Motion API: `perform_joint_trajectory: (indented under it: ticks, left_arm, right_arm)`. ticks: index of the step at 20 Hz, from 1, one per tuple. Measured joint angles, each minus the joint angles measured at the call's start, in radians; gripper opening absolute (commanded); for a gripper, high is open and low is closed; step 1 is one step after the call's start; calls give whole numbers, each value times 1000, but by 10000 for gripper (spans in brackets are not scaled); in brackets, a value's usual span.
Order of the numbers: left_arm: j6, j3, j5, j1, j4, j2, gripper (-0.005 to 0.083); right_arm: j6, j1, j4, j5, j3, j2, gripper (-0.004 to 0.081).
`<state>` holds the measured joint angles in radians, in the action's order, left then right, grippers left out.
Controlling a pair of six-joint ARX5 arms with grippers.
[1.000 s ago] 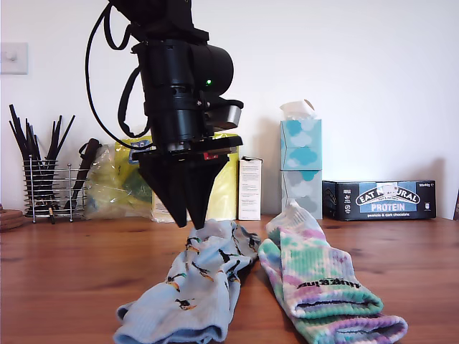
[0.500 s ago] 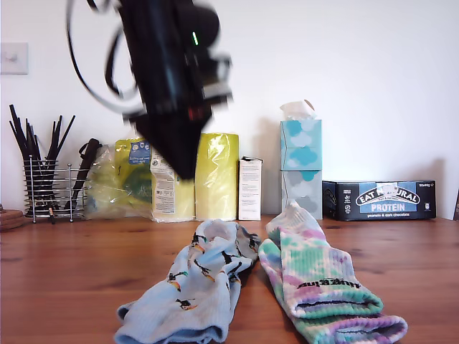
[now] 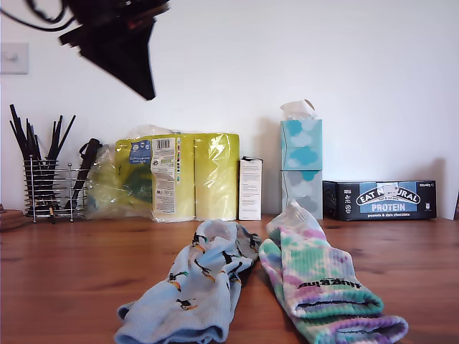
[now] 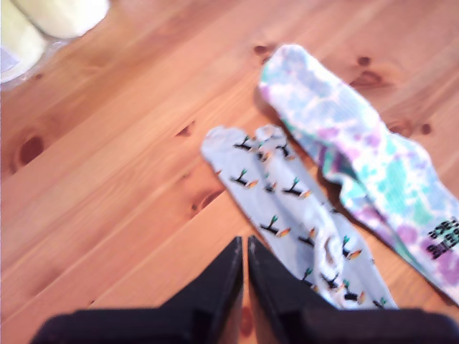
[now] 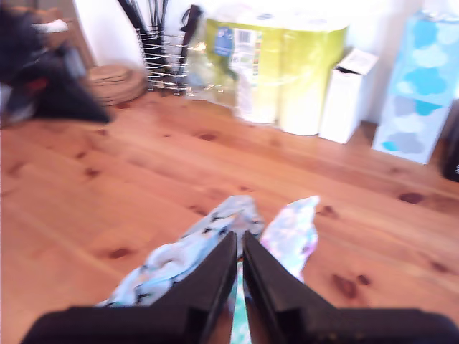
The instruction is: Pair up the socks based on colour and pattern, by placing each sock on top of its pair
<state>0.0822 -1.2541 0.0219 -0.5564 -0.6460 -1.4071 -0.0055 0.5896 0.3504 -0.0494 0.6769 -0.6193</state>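
The light blue bird-print socks (image 3: 193,287) lie as one heap on the wooden table (image 3: 72,272), with two toe ends side by side in the first wrist view (image 4: 247,140). Just to the exterior view's right of them lie the tie-dye socks (image 3: 315,279) with black lettering. My first gripper (image 3: 148,94) hangs high at the exterior view's upper left, shut and holding nothing, well above the socks (image 4: 242,242). My second gripper (image 5: 239,236) is shut and empty, pointing over the bird-print socks (image 5: 186,251) and the tie-dye socks (image 5: 290,233). It does not show in the exterior view.
Along the back wall stand a wire holder of black utensils (image 3: 46,183), a yellow pack of rolls (image 3: 179,175), a small white box (image 3: 249,188), stacked tissue boxes (image 3: 300,158) and a dark protein-bar box (image 3: 379,199). The first arm (image 5: 50,93) shows blurred in the second wrist view.
My first gripper has lifted off the bird-print socks and swung up toward the exterior view's upper left. The socks have stayed where they were.
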Motion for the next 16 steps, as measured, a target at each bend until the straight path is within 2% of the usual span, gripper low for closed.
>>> perform_joint_trajectory:
  ticks: [5,8,11,16]
  left_arm:
    - [-1,279,3,33,211,321,-20]
    - [-5,397,1,98,279,504,-20]
    - [-24,485,5,145,264,662,-20]
    - [-26,490,29,151,124,856,-19]
  right_arm:
    - [-24,-222,-133,225,0,-179,-13]
    - [-23,-355,-130,330,0,-140,-13]
    - [-26,-372,-62,357,0,-32,-13]
    - [-11,-365,166,384,0,139,-13]
